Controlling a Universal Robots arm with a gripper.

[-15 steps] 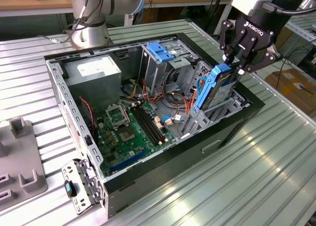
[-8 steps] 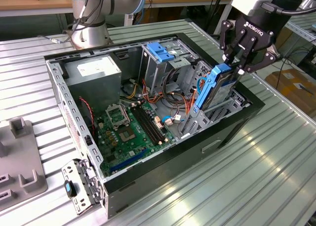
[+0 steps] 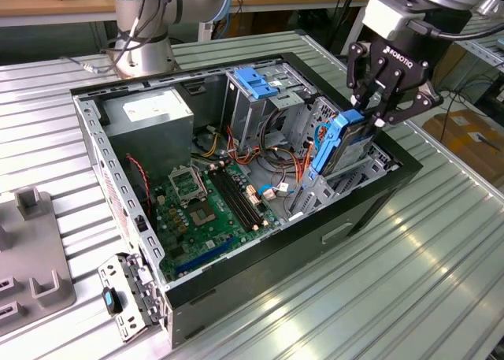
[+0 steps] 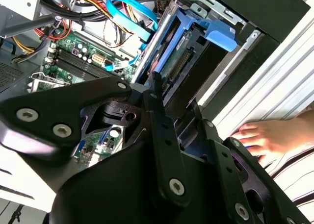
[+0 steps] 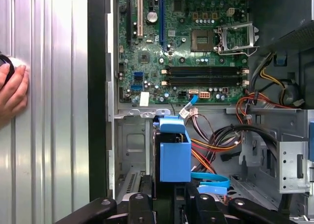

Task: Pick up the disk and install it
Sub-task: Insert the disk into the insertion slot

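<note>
One computer case (image 3: 370, 210) lies open on one desk (image 3: 409, 297). Inside the case are one motherboard (image 3: 205, 210), one grey power-supply box (image 3: 153, 112), one metal cage (image 3: 256, 92) with a blue top, and one disk (image 3: 340, 143) in a blue carrier, clasped by one tool (image 3: 378, 112). Outside the case are one grey fixture (image 3: 31, 250) and one person's hand (image 5: 12, 89) on the desk.

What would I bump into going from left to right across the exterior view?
Grey stand → grey power-supply box → cage with blue top → disk, clamped in the gripper → cardboard boxes.
</note>
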